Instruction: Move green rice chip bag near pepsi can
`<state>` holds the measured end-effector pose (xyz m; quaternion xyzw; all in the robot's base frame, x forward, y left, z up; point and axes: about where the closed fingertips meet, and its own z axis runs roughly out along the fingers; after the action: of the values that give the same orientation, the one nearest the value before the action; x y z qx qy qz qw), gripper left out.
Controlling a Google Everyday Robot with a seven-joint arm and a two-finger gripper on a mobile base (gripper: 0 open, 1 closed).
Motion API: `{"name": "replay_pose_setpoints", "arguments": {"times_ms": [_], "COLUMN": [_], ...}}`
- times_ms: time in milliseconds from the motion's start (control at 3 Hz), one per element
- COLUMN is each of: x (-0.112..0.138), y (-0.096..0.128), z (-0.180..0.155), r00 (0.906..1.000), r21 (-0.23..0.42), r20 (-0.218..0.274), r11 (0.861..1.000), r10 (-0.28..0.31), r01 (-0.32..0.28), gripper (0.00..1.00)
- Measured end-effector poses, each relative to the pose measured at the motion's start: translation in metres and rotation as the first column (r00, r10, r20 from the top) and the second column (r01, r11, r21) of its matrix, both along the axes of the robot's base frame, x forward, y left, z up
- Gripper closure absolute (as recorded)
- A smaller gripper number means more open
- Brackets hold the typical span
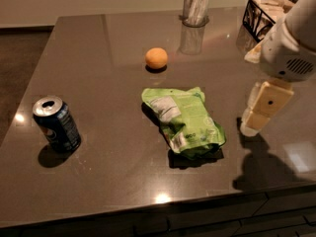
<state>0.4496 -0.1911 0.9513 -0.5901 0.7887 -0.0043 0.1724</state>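
Camera view looks down on the green rice chip bag, which lies flat near the middle of a dark, glossy surface. It is a crinkly lime-green pouch with a white label panel facing up. Its long axis runs diagonally, from the upper left toward the lower right, and its lower end is bunched and puffy. Nothing touches the bag, which casts a dark shadow along its near edge.

The pepsi can stands upright well apart from the bag, far to the left and close to the surface's left edge. It is dark blue with a silver top that has an open mouth, and its shadow falls toward the front left.

The end effector hangs to the right of the bag, near it but not touching it, with its cream-coloured tip pointing down and to the left, well above the surface. It grips nothing. Whether it is spread or pressed together cannot be told from this angle. Above it, the white housing of the arm fills the upper right corner, and the arm's shadow darkens the surface below and to the right.

A small orange fruit sits behind the bag, clearly apart from it. Farther back a clear glass cup stands upright, and a dark wire basket sits at the back right, partly hidden by the arm.
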Motion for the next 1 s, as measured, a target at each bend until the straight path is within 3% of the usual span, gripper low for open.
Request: {"name": "replay_pose_setpoints", "arguments": {"times_ms": [333,1000], "x": [0.002,-0.002], "y": [0.015,0.062], "z": [-0.014,-0.058], "r00": [0.9997,0.9924], "r21": [0.009,0.008], "r20": [-0.021,-0.021], "r11": [1.0,0.993], "r10": [0.014,0.122], "r01": [-0.014,-0.121], "gripper": [0.0,0.0]}}
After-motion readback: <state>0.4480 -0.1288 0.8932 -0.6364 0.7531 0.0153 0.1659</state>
